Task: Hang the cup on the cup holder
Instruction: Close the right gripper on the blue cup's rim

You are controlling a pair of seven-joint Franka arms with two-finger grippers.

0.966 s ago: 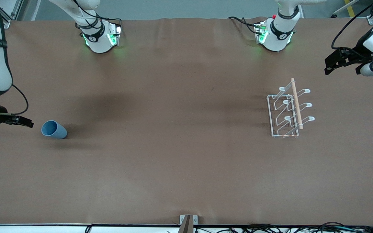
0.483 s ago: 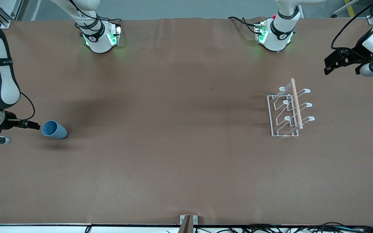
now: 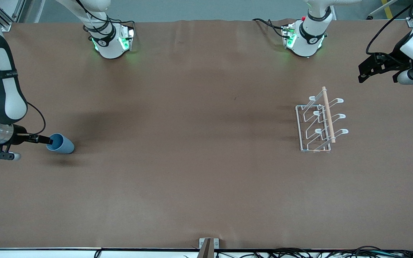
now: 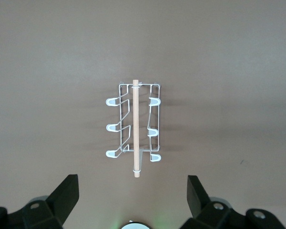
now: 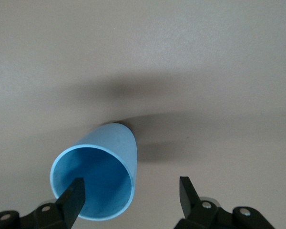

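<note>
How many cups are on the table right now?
1. The cup stands upright at the right arm's end of the table, the right gripper at its mouth.

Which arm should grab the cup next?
Right. The right gripper is open at the mouth of the cup, which stands upright; the left gripper waits, open, near the cup holder.

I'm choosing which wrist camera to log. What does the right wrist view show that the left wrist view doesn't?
Only the right wrist view shows the cup, standing upright, mouth toward the open right hand, one finger at its rim. Only the left wrist view shows the cup holder, standing on the table beneath the open left hand. Both share the brown table and open black fingers.
</note>
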